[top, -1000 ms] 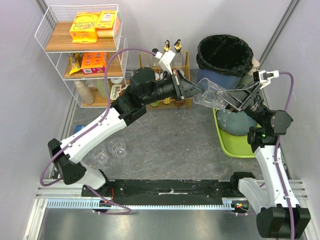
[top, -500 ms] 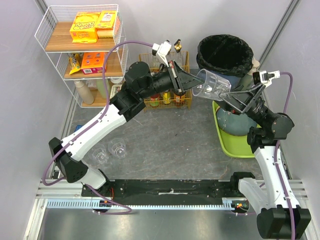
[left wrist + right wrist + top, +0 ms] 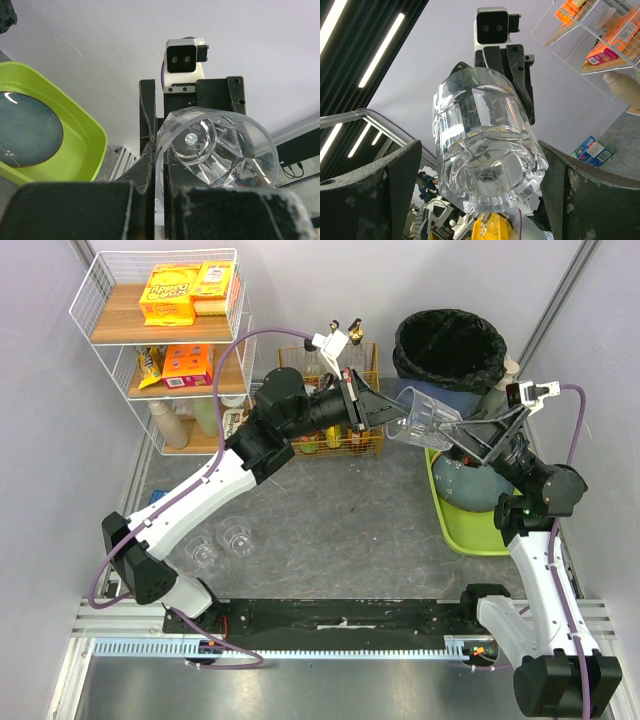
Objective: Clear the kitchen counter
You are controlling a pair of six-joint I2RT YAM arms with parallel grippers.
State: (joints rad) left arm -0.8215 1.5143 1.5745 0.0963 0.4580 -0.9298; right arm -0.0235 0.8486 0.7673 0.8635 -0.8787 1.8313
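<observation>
The left gripper [image 3: 388, 412] is pinched tight on the rim wall of a clear plastic cup [image 3: 425, 420], one finger inside the mouth and one outside, as the left wrist view shows. It holds the cup in the air right of centre in the top view, just below the black-lined bin [image 3: 450, 345] and above the upper end of the lime-green tray [image 3: 470, 540]. The cup lies on its side. Its long axis runs roughly across the frame, with the mouth towards the left gripper and the thick base towards the right gripper [image 3: 448, 436]. This looks like a handover: gripping by the rim leaves the base and body free for the other arm. The right gripper is spread as wide as it goes, with one finger [image 3: 370, 200] on each side of the cup's base [image 3: 490, 172]. A gap shows on the left side in the right wrist view, so it has hold of nothing. The kitchen counter [image 3: 330, 510] lies flat beneath both arms across the middle of the top view, its longer side running left to right. Two small clear glasses [image 3: 222, 544] remain on it at lower left, so the clearing seems unfinished.
</observation>
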